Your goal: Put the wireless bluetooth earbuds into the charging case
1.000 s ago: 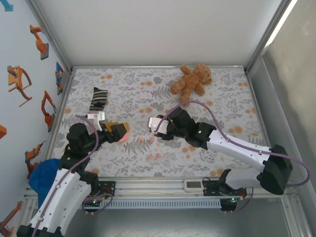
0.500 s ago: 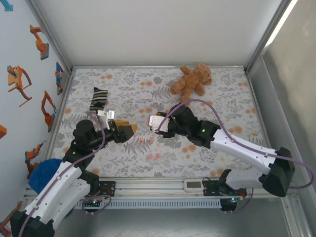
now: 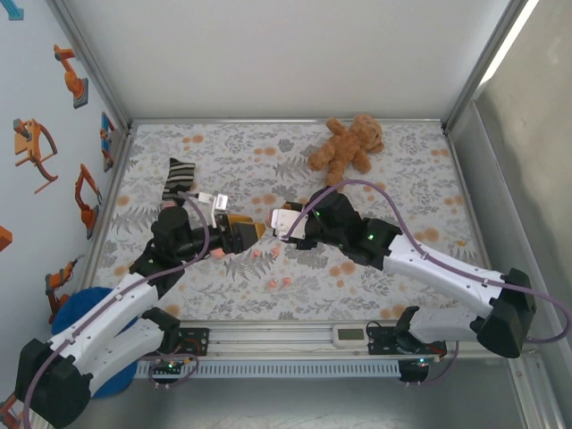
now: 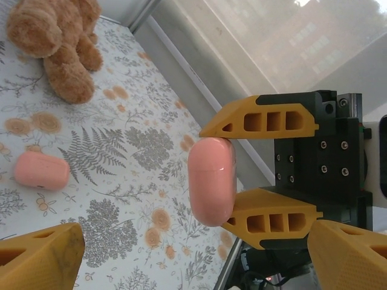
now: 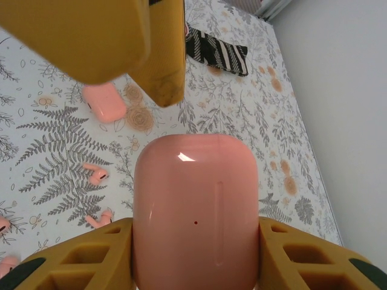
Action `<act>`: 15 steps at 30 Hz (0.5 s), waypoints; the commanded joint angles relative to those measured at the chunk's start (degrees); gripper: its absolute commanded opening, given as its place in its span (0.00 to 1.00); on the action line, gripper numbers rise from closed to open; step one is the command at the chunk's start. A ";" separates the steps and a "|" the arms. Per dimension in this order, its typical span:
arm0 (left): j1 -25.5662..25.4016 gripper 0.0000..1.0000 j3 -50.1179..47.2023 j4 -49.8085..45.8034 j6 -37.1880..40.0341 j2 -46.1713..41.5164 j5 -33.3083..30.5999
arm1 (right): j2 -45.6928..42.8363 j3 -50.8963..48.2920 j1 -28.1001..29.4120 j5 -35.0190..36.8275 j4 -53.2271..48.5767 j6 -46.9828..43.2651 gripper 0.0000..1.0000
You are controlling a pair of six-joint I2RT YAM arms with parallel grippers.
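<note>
A salmon-pink charging case (image 5: pixel 196 211), lid closed, is clamped by its sides in my right gripper (image 5: pixel 196 244), lifted above the floral cloth. My left gripper (image 4: pixel 196 241) faces it with jaws wide open and nothing between them. The held case (image 4: pixel 211 181) hangs just ahead of those jaws, apart from them. From above, the left gripper (image 3: pixel 248 231) and right gripper (image 3: pixel 273 229) nearly meet at mid-table. A second pink case (image 5: pixel 104 101) lies on the cloth. Several tiny pink earbuds (image 5: pixel 97 172) are scattered on the cloth, also seen from above as earbuds (image 3: pixel 273 283).
A brown teddy bear (image 3: pixel 349 143) lies at the back right. A striped sock (image 3: pixel 177 179) lies at the back left. The second case (image 4: pixel 41 170) rests below and left of the grippers. Metal frame rails border the cloth (image 3: pixel 402 179).
My left arm has swung right and forward, bringing its open gripper up to the right gripper. The right gripper keeps its hold on the case and has barely moved.
</note>
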 commanded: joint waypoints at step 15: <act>-5.38 0.69 6.44 4.52 1.55 8.62 1.22 | -2.30 -0.93 -0.18 0.19 3.00 0.33 0.36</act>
